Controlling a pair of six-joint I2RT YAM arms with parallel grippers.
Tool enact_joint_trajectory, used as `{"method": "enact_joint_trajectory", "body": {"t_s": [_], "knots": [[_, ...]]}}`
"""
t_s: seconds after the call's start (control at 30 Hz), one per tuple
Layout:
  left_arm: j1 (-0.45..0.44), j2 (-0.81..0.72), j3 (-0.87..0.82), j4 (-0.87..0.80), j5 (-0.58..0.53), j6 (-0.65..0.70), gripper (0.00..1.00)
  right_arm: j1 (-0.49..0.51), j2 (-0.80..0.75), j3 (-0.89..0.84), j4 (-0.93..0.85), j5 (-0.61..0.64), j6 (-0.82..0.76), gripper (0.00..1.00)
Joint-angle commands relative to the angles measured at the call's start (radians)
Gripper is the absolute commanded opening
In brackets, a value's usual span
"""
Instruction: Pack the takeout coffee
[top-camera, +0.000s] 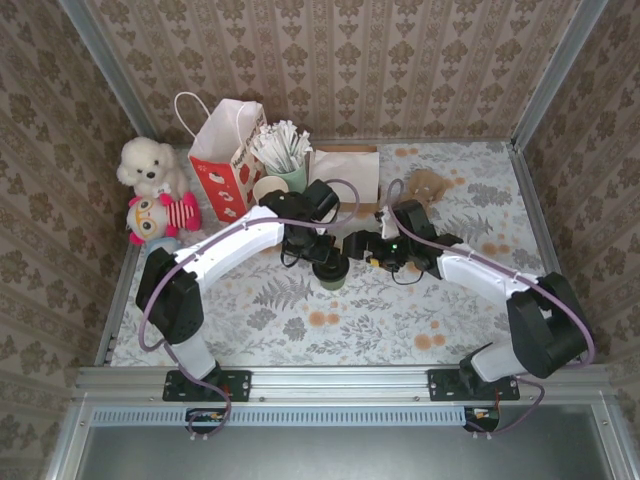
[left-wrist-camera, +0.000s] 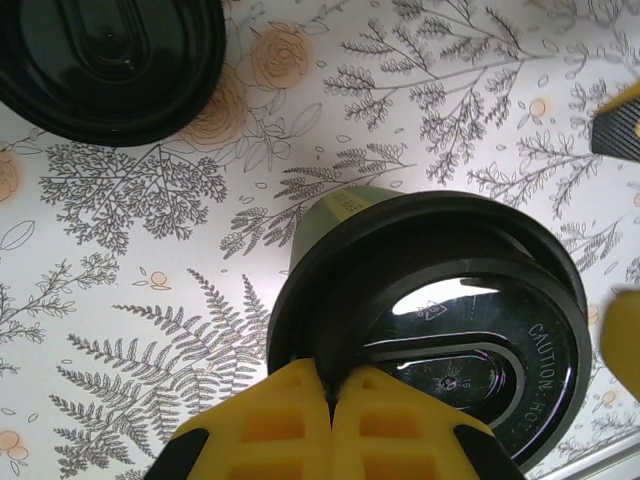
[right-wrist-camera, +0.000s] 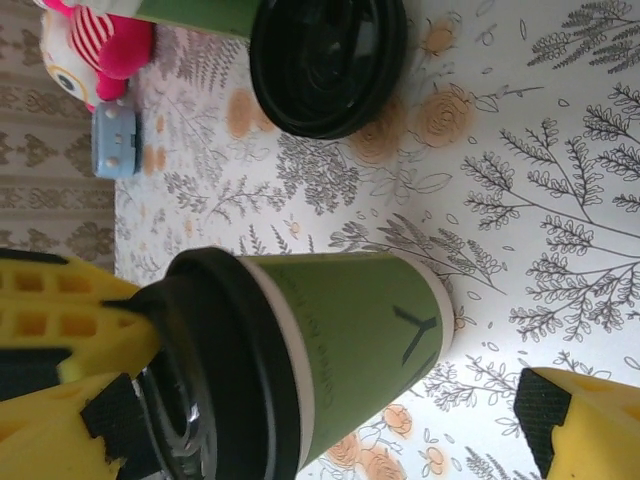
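Observation:
The takeout coffee, a small green paper cup (right-wrist-camera: 370, 330) (top-camera: 333, 275), stands on the flowered table with a round black lid (left-wrist-camera: 440, 300) (right-wrist-camera: 215, 370) on top. My left gripper (left-wrist-camera: 330, 395) (top-camera: 322, 256) is above it, shut on the near rim of that lid; its yellow fingers (right-wrist-camera: 70, 300) also show in the right wrist view. My right gripper (right-wrist-camera: 320, 425) (top-camera: 365, 248) is open, level with the cup, with both fingers to the right of it and neither touching it. Its fingertips (left-wrist-camera: 620, 120) show at the edge of the left wrist view.
A second green cup with a black lid (left-wrist-camera: 110, 60) (right-wrist-camera: 325, 60) stands just beyond the cup. At the back stand a red-and-white paper bag (top-camera: 228, 150), a holder of white sticks (top-camera: 285, 150), a stack of green cups (top-camera: 270, 188) and a brown box (top-camera: 345, 175). Plush toys (top-camera: 150, 190) sit far left.

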Motion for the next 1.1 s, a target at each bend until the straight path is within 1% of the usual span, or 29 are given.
{"method": "enact_joint_trajectory", "body": {"t_s": [0.0, 0.1, 0.2, 0.33, 0.5, 0.67, 0.87, 1.07], "knots": [[-0.014, 0.009, 0.04, -0.019, -0.026, -0.094, 0.01, 0.004, -0.028, -0.032, 0.01, 0.063, 0.018, 1.0], [-0.015, 0.028, 0.063, -0.029, -0.01, -0.102, 0.06, 0.003, -0.063, -0.043, 0.009, 0.083, 0.025, 1.0], [-0.015, 0.064, 0.093, -0.061, -0.001, -0.096, 0.06, 0.003, -0.066, -0.047, 0.003, 0.095, 0.027, 1.0], [-0.015, 0.082, 0.1, -0.062, 0.012, -0.098, 0.06, 0.003, -0.063, -0.049, -0.01, 0.098, 0.024, 1.0], [-0.016, 0.097, 0.107, -0.066, 0.018, -0.091, 0.1, 0.004, -0.075, -0.071, 0.017, 0.096, 0.029, 1.0], [-0.016, 0.096, 0.112, -0.047, 0.057, -0.094, 0.14, 0.003, -0.102, -0.079, 0.011, 0.099, 0.008, 1.0], [-0.015, 0.091, 0.143, -0.066, 0.048, -0.087, 0.23, 0.003, -0.112, -0.082, -0.004, 0.103, 0.001, 1.0], [-0.013, 0.077, 0.158, -0.075, 0.054, -0.084, 0.25, 0.003, -0.113, -0.08, 0.0, 0.105, 0.003, 1.0]]}}
